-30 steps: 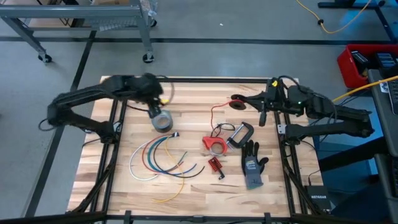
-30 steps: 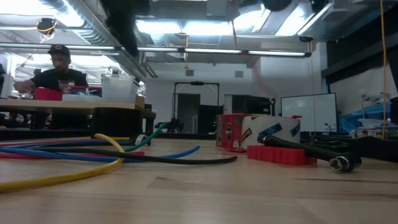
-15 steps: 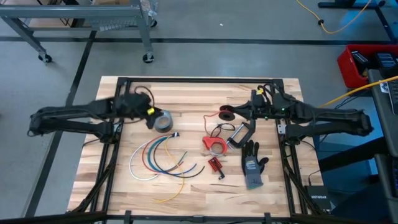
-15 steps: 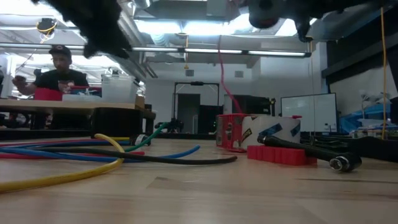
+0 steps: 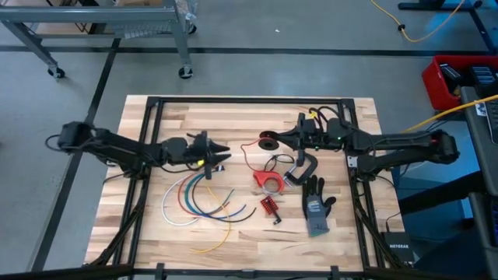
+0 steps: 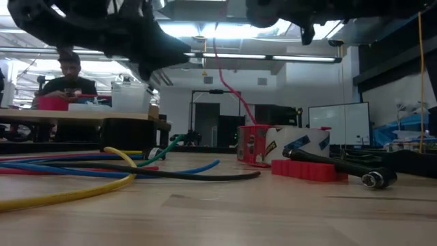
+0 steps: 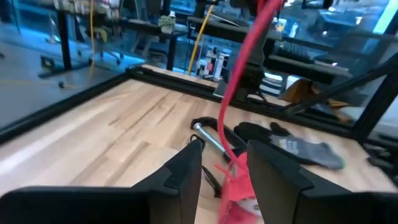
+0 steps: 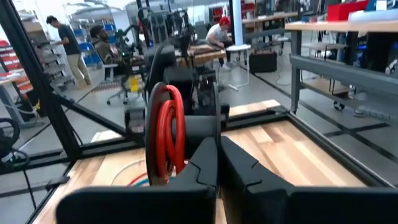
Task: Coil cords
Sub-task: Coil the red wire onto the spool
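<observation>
My right gripper is clenched on a black spool of red cord, with several loops already wound into a coil at my fingertips above the middle of the table. The rest of the cord trails down from the coil to the red tape dispenser and the black clamp.

A second ago that arm was bent back near the far right corner; it has since stretched toward the centre, carrying the coil with it. My left gripper has swung down from the far left, where it hovered by the grey tape roll, and now points across at the hanging cord. The roll no longer shows from above. In my left wrist view, the fingers stand parted with nothing between them, and the red strand hangs just ahead.

I judge the winding is partly done: the slack must still be gathered, and the coloured cords lie loose on the wood, untouched.
</observation>
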